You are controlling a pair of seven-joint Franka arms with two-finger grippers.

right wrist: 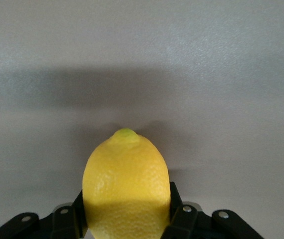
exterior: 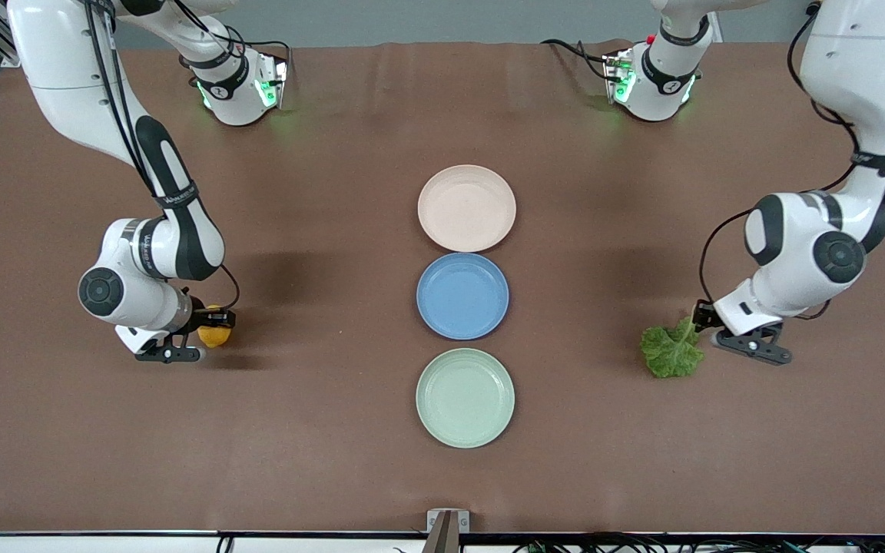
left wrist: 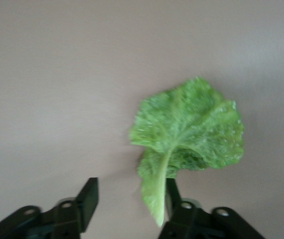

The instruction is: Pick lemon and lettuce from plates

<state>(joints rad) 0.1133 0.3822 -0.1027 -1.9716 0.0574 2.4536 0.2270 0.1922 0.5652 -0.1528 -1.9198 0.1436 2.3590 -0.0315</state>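
Note:
The yellow lemon sits between the fingers of my right gripper, low over the table toward the right arm's end; in the right wrist view the lemon fills the jaws of that gripper, which press on both its sides. The green lettuce lies on the table toward the left arm's end. My left gripper is open at its pale stem; in the left wrist view the stem leans on one finger of that gripper. The beige-pink plate and the mint plate are empty.
An empty blue plate lies between the two other plates along the table's middle. The brown table top stretches bare between the plates and each arm.

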